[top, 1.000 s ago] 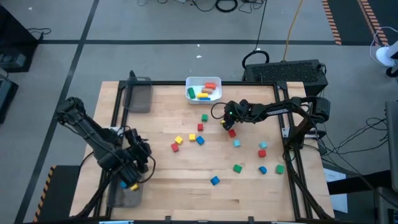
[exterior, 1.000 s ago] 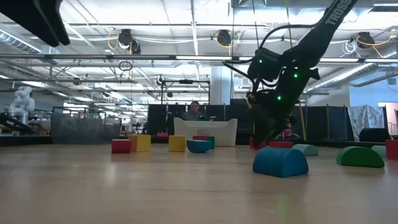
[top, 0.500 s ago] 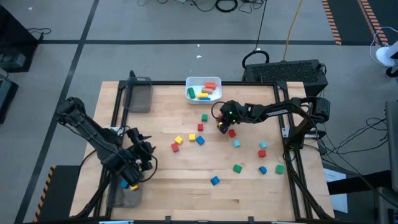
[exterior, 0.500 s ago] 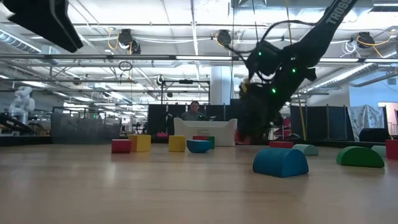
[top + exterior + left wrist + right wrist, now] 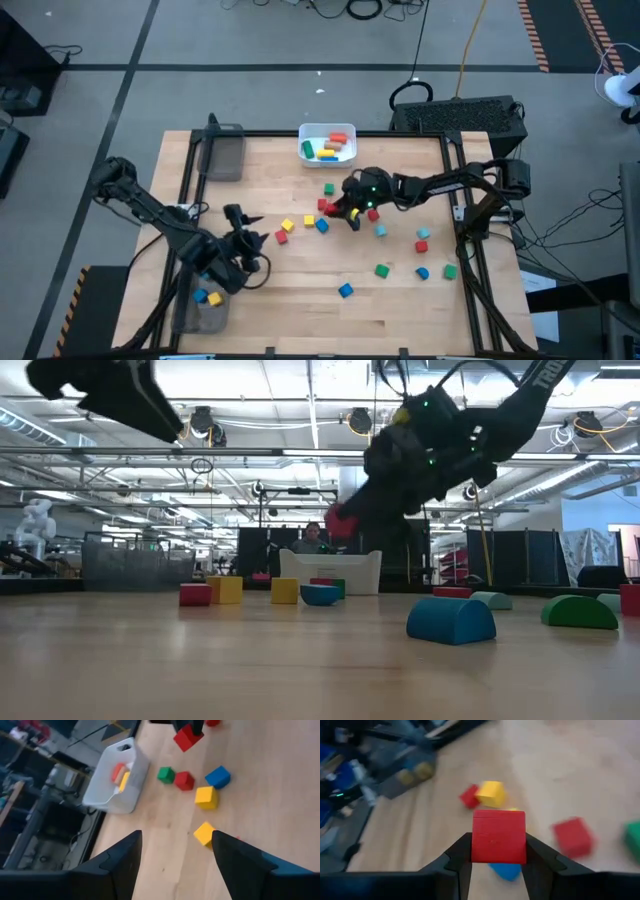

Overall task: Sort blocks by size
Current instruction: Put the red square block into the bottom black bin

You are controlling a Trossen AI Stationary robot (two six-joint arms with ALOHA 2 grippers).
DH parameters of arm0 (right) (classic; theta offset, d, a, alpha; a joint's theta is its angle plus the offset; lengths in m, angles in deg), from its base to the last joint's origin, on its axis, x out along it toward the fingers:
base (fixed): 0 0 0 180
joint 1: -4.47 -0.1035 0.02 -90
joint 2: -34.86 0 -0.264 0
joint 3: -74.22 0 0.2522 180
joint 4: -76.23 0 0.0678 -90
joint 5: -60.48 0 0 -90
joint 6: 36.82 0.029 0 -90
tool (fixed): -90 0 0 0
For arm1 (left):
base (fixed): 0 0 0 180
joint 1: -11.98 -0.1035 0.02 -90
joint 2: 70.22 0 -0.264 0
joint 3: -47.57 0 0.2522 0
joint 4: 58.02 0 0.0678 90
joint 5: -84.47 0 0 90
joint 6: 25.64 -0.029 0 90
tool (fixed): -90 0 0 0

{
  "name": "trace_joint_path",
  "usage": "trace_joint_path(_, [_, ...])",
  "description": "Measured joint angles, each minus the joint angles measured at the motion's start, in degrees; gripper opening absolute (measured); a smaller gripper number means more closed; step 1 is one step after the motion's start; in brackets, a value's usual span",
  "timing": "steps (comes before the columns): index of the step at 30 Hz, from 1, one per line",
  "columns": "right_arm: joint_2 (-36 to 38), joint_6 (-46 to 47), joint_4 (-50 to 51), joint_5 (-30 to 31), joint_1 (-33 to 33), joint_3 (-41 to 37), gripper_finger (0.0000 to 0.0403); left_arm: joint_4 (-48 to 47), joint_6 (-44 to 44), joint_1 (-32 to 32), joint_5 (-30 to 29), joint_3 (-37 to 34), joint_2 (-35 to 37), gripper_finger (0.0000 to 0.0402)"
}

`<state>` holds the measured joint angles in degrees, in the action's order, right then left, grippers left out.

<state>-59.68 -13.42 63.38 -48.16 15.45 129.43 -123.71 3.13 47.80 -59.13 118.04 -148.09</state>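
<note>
One legible marking we read: partial "TROSS" on right arm. Right gripper clamps red wooden cube between fingers, airborne over table. Left gripper spread, holding nothing.

A white bin sits at the top middle of the wooden table in the high view. A clear grey tray lies at the upper left corner of the table. Another grey tray lies at the lower left edge. A black box stands on the grey floor past the upper right corner, with cables at the top of the frame. In the low view, a person sits far back in the middle, behind the bin.
</note>
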Motion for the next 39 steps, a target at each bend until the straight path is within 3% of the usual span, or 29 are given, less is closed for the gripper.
trace_joint_path(7, [0.0,-1.5,-0.1,-1.3,-5.4,2.0,0.0123,17.4,-24.7,-5.5,4.7,0.0,0.0,0.0242])
trace_joint_path(13, [0.0,-3.6,-0.1,-1.3,-8.3,4.9,0.0123,26.6,-36.5,-11.4,13.9,0.0,-0.9,0.0242])
trace_joint_path(25, [0.0,-7.5,2.9,-1.3,-9.2,9.8,0.0124,39.6,-51.7,-17.4,26.3,0.0,-6.5,0.0242])
trace_joint_path(33, [-0.6,-7.6,2.8,-2.5,-9.2,10.1,0.0125,42.0,-53.3,-19.8,26.9,0.0,-7.6,0.0242])
trace_joint_path(39, [-1.9,-7.6,3.2,-2.9,-9.2,10.6,0.0125,44.6,-55.6,-20.5,33.8,0.0,-7.6,0.0242])
